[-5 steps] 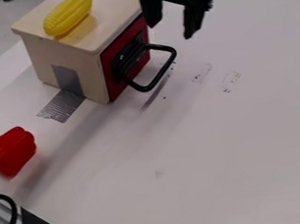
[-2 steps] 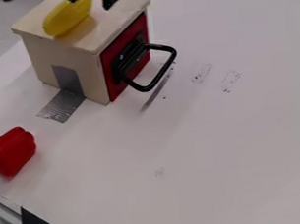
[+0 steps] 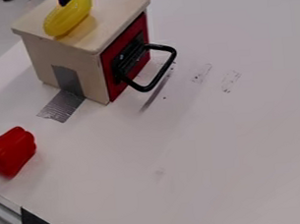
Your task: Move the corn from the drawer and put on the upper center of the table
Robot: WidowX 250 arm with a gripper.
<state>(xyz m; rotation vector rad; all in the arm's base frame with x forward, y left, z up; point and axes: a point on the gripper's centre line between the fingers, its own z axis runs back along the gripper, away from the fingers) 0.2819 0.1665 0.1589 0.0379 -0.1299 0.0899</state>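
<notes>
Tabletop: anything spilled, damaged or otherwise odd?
Dark marks on the otherwise pale tabletop, right of the black handle; they look like scuffs or residue. Fainter smudge closer to the camera. No spill visible.

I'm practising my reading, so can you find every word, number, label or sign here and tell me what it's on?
There are no words, numbers, labels or signs that can be read.
Speckled marks on the white table: too faint to tell if they are writing.
Corn, wooden box and red pepper: no writing seen.
</notes>
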